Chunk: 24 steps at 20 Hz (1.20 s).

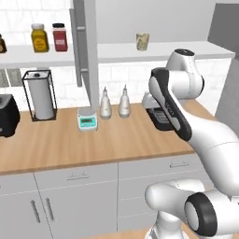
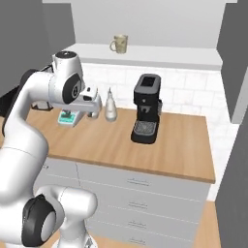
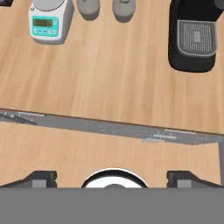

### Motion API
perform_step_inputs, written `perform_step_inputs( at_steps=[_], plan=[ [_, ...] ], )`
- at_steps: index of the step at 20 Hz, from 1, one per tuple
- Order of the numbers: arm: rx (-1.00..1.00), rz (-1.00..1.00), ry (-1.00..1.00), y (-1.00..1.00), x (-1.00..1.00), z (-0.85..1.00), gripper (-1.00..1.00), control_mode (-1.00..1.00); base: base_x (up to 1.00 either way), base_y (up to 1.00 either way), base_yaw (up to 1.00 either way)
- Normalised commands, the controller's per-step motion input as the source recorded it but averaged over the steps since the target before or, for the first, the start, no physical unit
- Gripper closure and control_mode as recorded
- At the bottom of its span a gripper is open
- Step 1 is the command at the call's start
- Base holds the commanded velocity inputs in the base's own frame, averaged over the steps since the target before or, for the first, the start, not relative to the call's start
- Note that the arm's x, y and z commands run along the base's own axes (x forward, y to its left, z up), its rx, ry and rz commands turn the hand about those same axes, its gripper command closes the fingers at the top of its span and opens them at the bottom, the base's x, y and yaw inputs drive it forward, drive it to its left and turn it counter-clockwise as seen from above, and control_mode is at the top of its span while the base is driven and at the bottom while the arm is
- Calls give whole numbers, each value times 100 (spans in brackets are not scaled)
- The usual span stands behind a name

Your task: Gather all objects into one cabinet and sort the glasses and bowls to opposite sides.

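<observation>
A beige mottled mug (image 1: 142, 41) (image 2: 118, 43), one of the glasses, stands alone on the pale shelf board (image 1: 177, 50) (image 2: 160, 54) of the open grey cabinet. The cabinet's door (image 1: 86, 42) stands edge-on to the left. The bowls are out of view. My gripper (image 3: 113, 177) (image 2: 92, 114) points down over the floor in front of the wooden counter (image 3: 113, 74), well below the mug. Its fingertips (image 3: 41, 177) stand wide apart, open, with nothing between them.
On the counter are a black coffee machine (image 2: 147, 109) (image 3: 194, 37), a small scale (image 1: 87, 118) (image 3: 47, 19), two grey bottles (image 1: 105, 103), a paper towel holder (image 1: 41, 95) and a black toaster (image 1: 7, 115). Jars (image 1: 40, 38) sit on the left shelf. White drawers (image 2: 140, 193) lie below.
</observation>
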Motion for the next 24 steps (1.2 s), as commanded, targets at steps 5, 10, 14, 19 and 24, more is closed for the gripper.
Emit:
perform_step_inputs(
  at_steps=[5, 10, 14, 19, 24],
  plan=[
    [0, 0, 0, 0, 0, 0, -100, 100, 63, 1, 0],
    [0, 0, 0, 0, 0, 0, -100, 100, 56, 2, 0],
    [0, 0, 0, 0, 0, 0, -100, 100, 43, 0, 0],
    [0, 0, 0, 0, 0, 0, -100, 100, 48, 7, 0],
    [0, 0, 0, 0, 0, 0, -100, 100, 59, 16, 0]
  ],
)
